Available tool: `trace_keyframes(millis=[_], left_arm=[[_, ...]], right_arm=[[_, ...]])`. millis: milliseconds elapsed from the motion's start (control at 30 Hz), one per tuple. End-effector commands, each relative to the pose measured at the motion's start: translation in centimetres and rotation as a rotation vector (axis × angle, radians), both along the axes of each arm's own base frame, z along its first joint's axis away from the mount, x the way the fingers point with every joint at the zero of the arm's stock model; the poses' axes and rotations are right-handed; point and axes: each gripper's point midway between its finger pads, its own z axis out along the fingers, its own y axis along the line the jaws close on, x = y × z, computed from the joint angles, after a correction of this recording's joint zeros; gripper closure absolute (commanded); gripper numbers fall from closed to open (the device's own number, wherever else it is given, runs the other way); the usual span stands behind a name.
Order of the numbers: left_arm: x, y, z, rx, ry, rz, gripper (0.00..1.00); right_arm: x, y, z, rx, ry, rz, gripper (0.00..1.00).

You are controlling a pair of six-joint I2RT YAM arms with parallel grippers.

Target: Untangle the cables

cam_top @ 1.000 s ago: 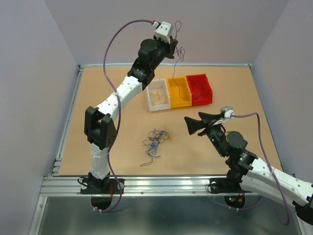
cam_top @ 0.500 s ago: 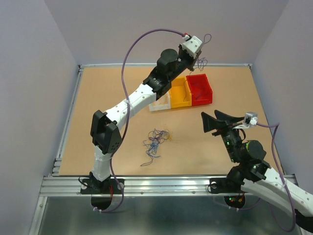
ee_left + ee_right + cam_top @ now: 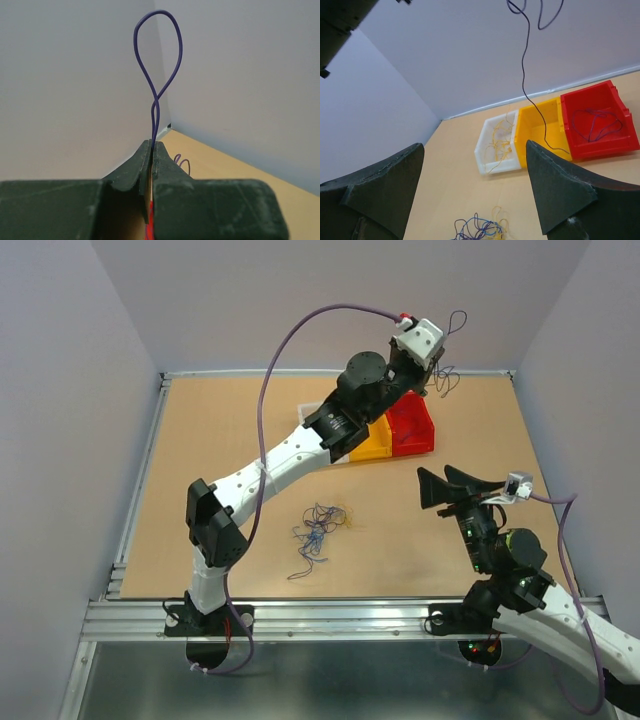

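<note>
The tabletop (image 3: 220, 470) is crossed by the left arm (image 3: 300, 445), which has been swung rightward over the last second. It was stretched above the white and yellow bins and is now carried high over the red bin (image 3: 425, 435). The right arm has meanwhile been drawn back toward the right side.

Three bins are set in a row near the back edge. Purple strands (image 3: 592, 122) already lie in the red bin, next comes the yellow bin (image 3: 540, 125), and thin yellow strands are seen in the white bin (image 3: 485, 147).

The left hand (image 3: 152, 145) is pressed together on a single purple cable (image 3: 157, 65), with a loop standing above the fingertips and the rest hanging down toward the bins. The right hand (image 3: 440, 480) is held wide apart with nothing in it, to the right of the tangle (image 3: 320, 525) of blue, purple and yellow cables lying mid-tabletop.

It is judged that one purple cable has been freed and brought over its matching bin. Release is likely next, and more strands remain to be sorted.
</note>
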Motion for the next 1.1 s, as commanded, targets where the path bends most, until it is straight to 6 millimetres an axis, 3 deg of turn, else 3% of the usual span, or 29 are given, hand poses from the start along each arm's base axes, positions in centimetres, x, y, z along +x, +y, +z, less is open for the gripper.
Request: trace_keyframes(millis=[0, 100, 300, 500, 567, 600, 633, 700, 733, 800, 867, 933, 1067], left_arm=[[-1.5, 4.3, 10.0, -0.248, -0.033, 0.086, 1.00], [-0.9, 5.2, 10.7, -0.282, -0.028, 0.136, 1.00], [0.6, 5.2, 10.0, -0.287, -0.070, 0.207, 1.00], [4.9, 5.7, 8.2, -0.287, -0.108, 0.281, 1.00], [6.8, 5.0, 6.3, -0.265, -0.104, 0.270, 1.00], [8.4, 5.6, 5.6, -0.281, -0.084, 0.278, 1.00], [10.4, 5.0, 2.8, -0.253, -0.053, 0.280, 1.00], [12.7, 4.7, -0.2, -0.233, -0.010, 0.260, 1.00], [15.2, 5.0, -3.4, -0.194, 0.017, 0.280, 1.00], [17.1, 5.7, -5.2, -0.166, 0.017, 0.320, 1.00], [18.7, 6.8, -5.7, -0.166, -0.006, 0.335, 1.00], [18.8, 7.1, -4.8, -0.188, -0.021, 0.315, 1.00], [16.9, 7.1, -1.6, -0.221, -0.049, 0.238, 1.00]], right_arm=[[0.1, -0.7, -0.8, 0.013, 0.007, -0.036, 0.13], [0.2, -1.0, -0.9, 0.021, 0.013, -0.050, 0.13], [0.3, -1.2, -1.0, 0.017, 0.015, -0.061, 0.13], [-0.1, -2.2, -0.8, 0.041, 0.000, -0.086, 0.13], [-0.2, -2.7, -0.8, 0.053, -0.004, -0.101, 0.13], [-0.2, -2.9, -0.8, 0.054, -0.007, -0.106, 0.13], [-0.3, -3.1, -0.7, 0.057, -0.008, -0.111, 0.13], [-0.2, -3.3, -0.8, 0.058, -0.008, -0.122, 0.13], [-0.2, -3.4, -0.8, 0.056, -0.007, -0.127, 0.13], [-0.1, -3.4, -1.0, 0.051, -0.003, -0.134, 0.13], [0.0, -3.3, -1.2, 0.042, 0.002, -0.138, 0.13], [0.1, -3.2, -1.2, 0.035, 0.007, -0.141, 0.13], [0.4, -3.0, -1.4, 0.021, 0.016, -0.143, 0.13]])
